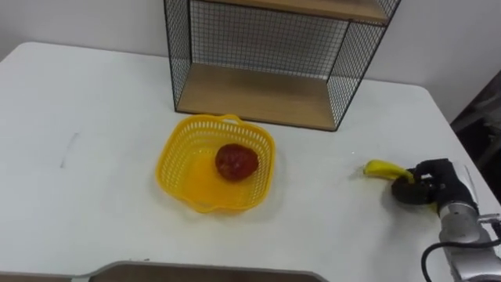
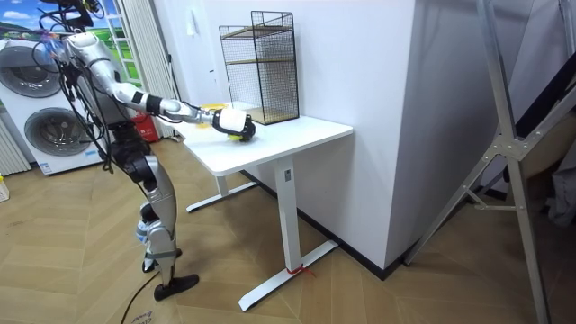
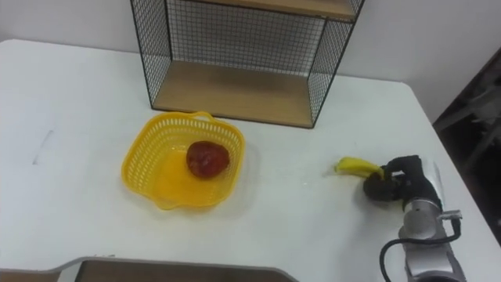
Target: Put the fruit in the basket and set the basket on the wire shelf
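– white table checked. what stands on it?
– your yellow basket sits just before the wire shelf, a red fruit inside it.
– and your right hand?
– fingers curled round the banana, down on the table's right side.

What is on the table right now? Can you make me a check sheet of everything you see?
Surface: white table, against a white wall.
Job's things: yellow basket on the table in front of the wire shelf, with a red fruit inside it; banana to the basket's right, outside it.
Clutter: nothing seen.
Hands: right hand, fingers curled round the banana's end.
Cables: a black one by the right wrist, one on the floor by the robot's feet.
Surroundings: washing machines behind the robot, wooden floor, metal frame at the room view's right.
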